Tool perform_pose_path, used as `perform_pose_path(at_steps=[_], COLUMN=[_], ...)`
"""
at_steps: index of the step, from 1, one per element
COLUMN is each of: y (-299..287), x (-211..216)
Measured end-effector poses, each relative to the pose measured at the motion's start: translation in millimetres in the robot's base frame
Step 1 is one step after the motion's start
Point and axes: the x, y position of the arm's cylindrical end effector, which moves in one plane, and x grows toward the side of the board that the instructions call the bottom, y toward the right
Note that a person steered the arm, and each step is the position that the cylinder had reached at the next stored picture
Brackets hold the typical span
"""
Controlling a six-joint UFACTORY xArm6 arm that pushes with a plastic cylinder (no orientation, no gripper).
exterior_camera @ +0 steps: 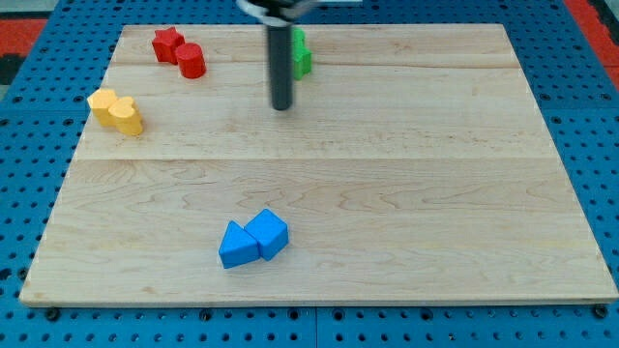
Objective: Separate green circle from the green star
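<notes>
Wooden board [387, 193] on a blue pegboard surface [590, 145].

My tip [281, 106] is down on the board near the top edge, a little left of centre. The arm carries no claw, only a straight dark rod [280, 68], so it has hold of nothing.

Green blocks: two green pieces sit just to the view's right of the rod, close to the top edge, and the rod covers part of them. The upper green block [299, 42] and the lower green block [303, 62] look stacked one above the other in the view and appear to touch. Cannot tell which is the circle and which the star. My tip lies just below and to the view's left of the lower one, and I cannot tell whether the rod touches either.

Red star [167, 43] in the top left corner area, with a red cylinder [191, 61] touching it on its lower right.

Two yellow blocks on the left edge, below the reds: one yellow block [103, 104], and a second yellow block [126, 116] touching it on the right. Shapes unclear.

Two blue blocks toward the bottom edge, left of centre: a blue triangular block [235, 245] and a blue cube-like block [268, 233], touching. Well apart from my tip.
</notes>
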Motion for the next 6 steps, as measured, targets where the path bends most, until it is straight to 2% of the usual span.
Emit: perform_pose_path(at_steps=[1, 2, 3, 4, 5, 6], y=[-8.4, 0.5, 19.8, 83.1, 59.1, 76.6], x=[-54.0, -127.0, -140.5, -87.2, -33.3, -85.6])
